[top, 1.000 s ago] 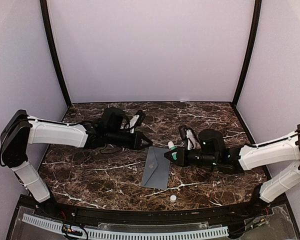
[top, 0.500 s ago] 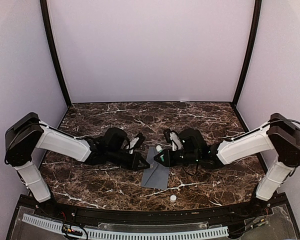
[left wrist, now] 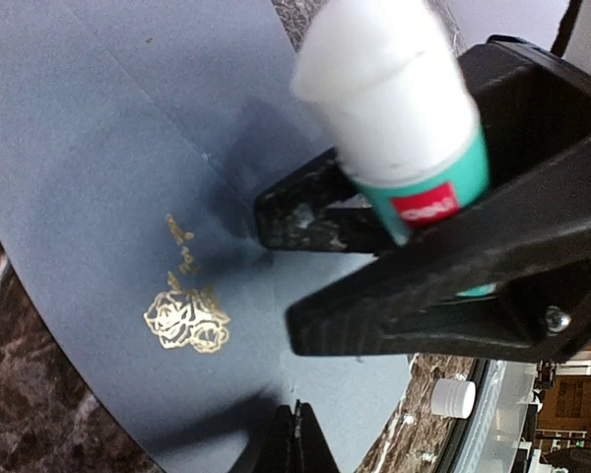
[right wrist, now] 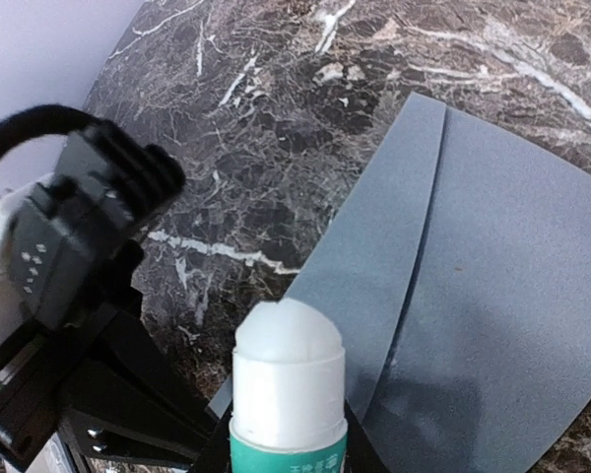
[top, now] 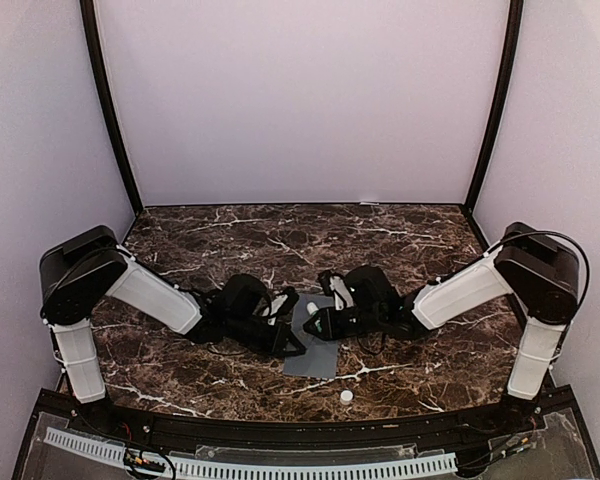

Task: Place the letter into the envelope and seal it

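The slate-grey envelope (top: 318,350) lies flat on the marble table; the left wrist view shows its gold rose emblem (left wrist: 187,320). The letter is not in view. My left gripper (top: 288,345) is shut, its closed tips (left wrist: 295,439) resting on the envelope's near-left part. My right gripper (top: 316,323) is shut on an uncapped glue stick (left wrist: 404,128) with a white body and a green label, held just above the envelope with its glue end toward the left arm. In the right wrist view the glue stick (right wrist: 286,379) points over the envelope's edge (right wrist: 473,296).
A small white cap (top: 346,396) lies on the table near the front edge, also seen in the left wrist view (left wrist: 451,396). The black front rail (top: 300,430) runs just beyond it. The two grippers are very close over the envelope.
Both arms have drawn in toward the centre and front. My left gripper has come down onto the envelope. My right gripper has carried the glue stick left, over the envelope.
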Robot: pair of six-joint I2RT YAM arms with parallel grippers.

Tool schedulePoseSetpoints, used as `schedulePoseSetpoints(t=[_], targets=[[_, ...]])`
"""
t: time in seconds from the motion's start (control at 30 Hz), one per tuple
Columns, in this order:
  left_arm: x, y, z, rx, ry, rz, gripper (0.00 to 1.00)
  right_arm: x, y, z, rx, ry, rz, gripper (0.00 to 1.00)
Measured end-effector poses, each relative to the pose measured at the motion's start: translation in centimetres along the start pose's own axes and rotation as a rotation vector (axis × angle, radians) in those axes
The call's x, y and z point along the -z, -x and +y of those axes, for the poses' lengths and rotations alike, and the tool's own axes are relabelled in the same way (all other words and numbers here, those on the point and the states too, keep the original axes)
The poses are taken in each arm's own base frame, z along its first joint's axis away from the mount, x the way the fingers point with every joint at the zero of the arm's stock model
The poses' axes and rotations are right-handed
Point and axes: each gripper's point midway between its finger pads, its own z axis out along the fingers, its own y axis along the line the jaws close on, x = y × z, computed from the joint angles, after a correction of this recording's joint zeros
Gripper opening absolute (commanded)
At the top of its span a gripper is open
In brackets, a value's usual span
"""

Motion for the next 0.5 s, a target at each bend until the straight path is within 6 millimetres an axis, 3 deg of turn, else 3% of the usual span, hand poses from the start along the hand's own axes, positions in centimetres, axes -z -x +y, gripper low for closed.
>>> schedulePoseSetpoints(t=[0.13, 0.5], targets=[[-0.04, -0.05, 0.0, -0.002, -0.005, -0.006, 0.0, -0.93, -0.79, -0.99, -0.007, -0.016, 0.027, 0.0], [-0.05, -0.08, 0.04, -0.003, -0.01, -0.013, 0.0, -1.25, -1.06, -0.39, -0.004, 0.024, 0.048, 0.0]])
